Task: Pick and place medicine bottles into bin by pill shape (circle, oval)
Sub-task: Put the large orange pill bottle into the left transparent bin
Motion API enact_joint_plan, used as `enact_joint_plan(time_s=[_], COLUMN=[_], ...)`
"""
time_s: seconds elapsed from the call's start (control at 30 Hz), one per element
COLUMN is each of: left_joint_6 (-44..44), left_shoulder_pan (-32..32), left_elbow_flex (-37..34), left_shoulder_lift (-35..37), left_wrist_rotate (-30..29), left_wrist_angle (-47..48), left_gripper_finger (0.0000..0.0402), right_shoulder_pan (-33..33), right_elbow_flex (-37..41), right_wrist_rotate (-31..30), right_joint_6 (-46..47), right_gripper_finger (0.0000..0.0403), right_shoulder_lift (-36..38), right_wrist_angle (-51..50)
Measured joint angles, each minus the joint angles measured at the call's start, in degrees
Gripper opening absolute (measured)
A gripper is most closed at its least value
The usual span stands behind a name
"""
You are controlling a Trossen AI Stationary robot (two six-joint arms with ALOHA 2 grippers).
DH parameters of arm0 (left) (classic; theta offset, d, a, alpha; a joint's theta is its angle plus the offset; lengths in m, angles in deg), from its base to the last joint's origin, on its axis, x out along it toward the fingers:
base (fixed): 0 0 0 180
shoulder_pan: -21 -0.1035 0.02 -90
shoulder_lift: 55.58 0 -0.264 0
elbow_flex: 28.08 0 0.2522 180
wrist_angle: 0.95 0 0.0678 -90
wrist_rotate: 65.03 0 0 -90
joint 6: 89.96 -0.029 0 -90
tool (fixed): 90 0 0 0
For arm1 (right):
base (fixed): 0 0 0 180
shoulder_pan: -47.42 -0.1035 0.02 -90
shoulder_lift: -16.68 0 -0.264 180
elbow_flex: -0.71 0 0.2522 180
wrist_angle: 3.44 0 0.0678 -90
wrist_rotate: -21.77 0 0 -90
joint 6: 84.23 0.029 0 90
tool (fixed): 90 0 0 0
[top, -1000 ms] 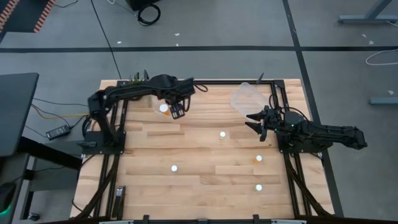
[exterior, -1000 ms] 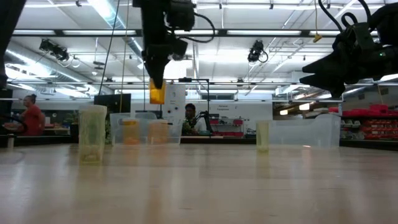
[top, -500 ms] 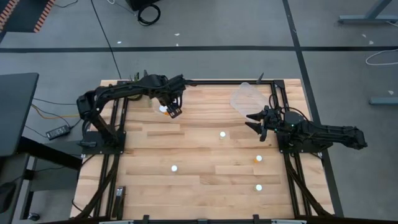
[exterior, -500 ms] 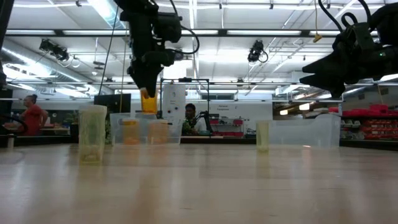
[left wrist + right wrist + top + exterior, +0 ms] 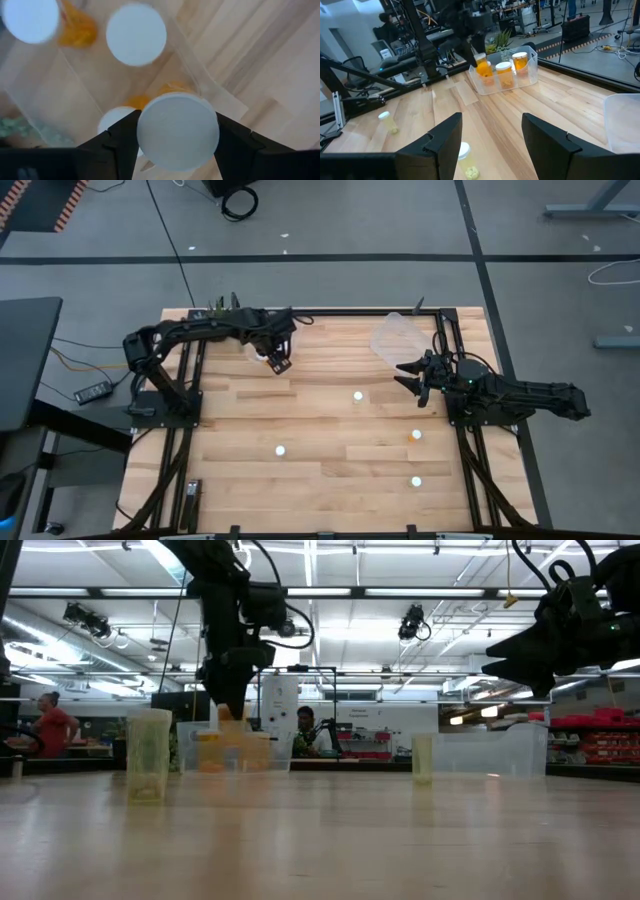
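Pale wood table [image 5: 330, 430], clear plastic bin [image 5: 527, 75]

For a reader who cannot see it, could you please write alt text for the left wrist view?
The left gripper holds an orange medicine bottle with a round white cap between its two dark fingers, above a clear bin on the wooden table. Three more white-capped bottles already stand inside the bin.
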Motion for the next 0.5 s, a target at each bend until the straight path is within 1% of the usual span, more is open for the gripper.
enact_joint_plan(time_s=[0.27, 0.5], left_joint_6=[1.25, 1.07], left_shoulder_pan=[-0.02, -0.10], left_elbow_flex=[-3.62, -3.72], left_shoulder_lift=[-0.02, -0.02], left_wrist_rotate=[-0.25, -2.13], left_wrist_angle=[-5.56, -4.93], left_gripper_finger=[0.0221, 0.0214], right_shoulder_pan=[0.00, -0.01], right_elbow_flex=[0.00, 0.02], right_wrist_rotate=[0.00, 0.00], right_joint_6=[0.00, 0.00], right_gripper_finger=[0.0214, 0.0214], right_shoulder_lift=[0.00, 0.00], right_wrist_angle=[0.00, 0.00])
